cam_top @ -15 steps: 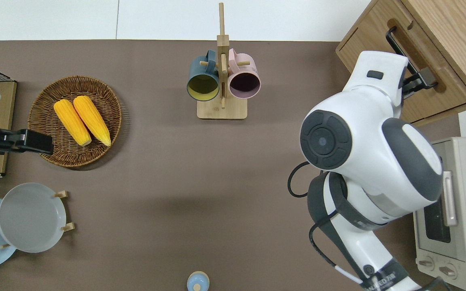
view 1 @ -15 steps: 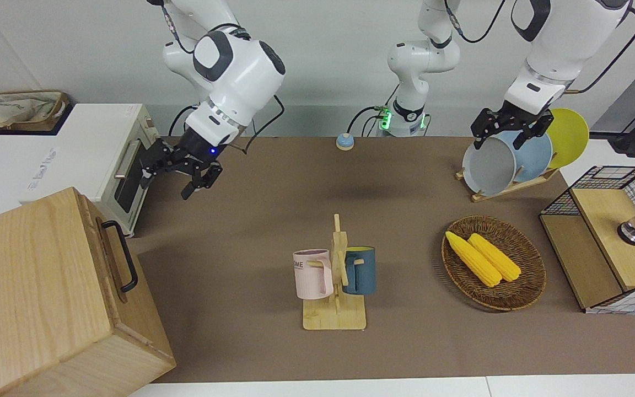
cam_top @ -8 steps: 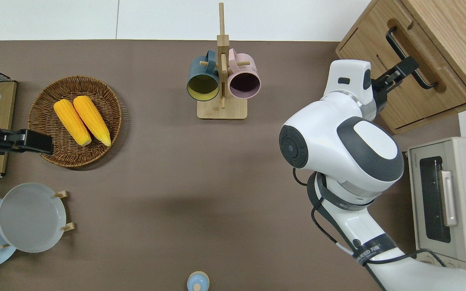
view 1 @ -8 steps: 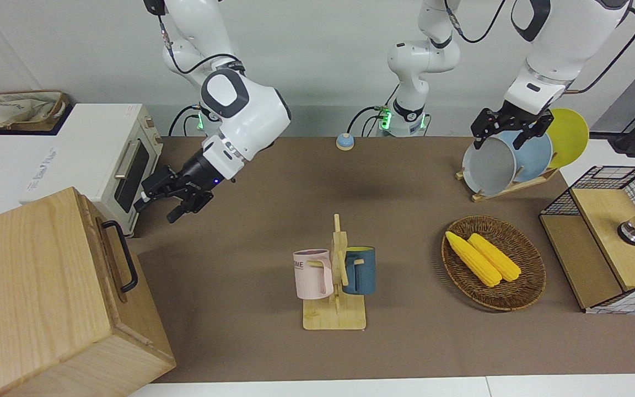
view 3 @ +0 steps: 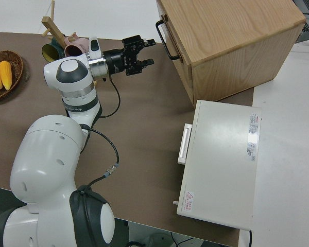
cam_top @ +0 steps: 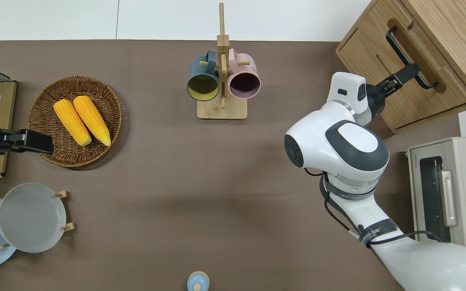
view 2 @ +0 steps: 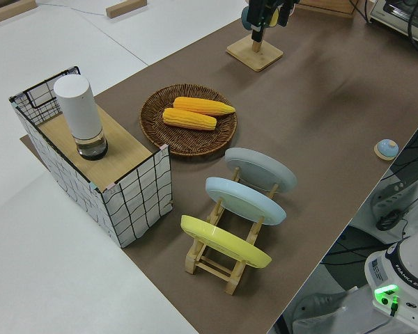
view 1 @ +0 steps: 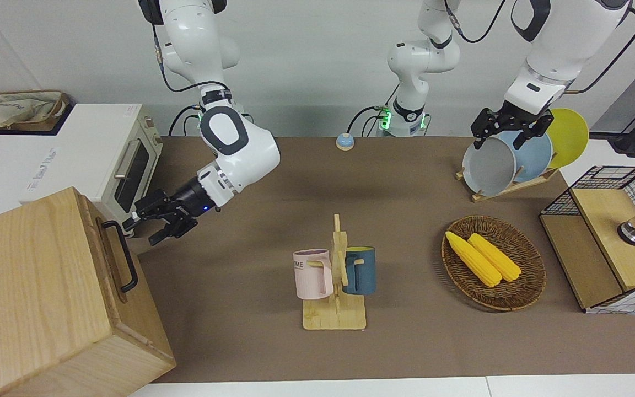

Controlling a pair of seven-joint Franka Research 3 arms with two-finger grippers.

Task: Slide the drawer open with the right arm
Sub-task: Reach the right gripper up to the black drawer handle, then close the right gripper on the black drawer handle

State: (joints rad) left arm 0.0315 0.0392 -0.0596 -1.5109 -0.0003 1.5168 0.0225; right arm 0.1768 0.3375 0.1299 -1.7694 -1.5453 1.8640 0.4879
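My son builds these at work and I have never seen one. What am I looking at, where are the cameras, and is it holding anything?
Two white robot arms work at a brown table. One camera faces them, one looks straight down, and two watch from the sides. On the table are a wooden cabinet with a drawer, a toaster oven, a mug stand, a basket of corn, a plate rack and a wire shelf. The right hand, fingers open, holds nothing; it is close to the drawer's black handle. The left arm is parked.
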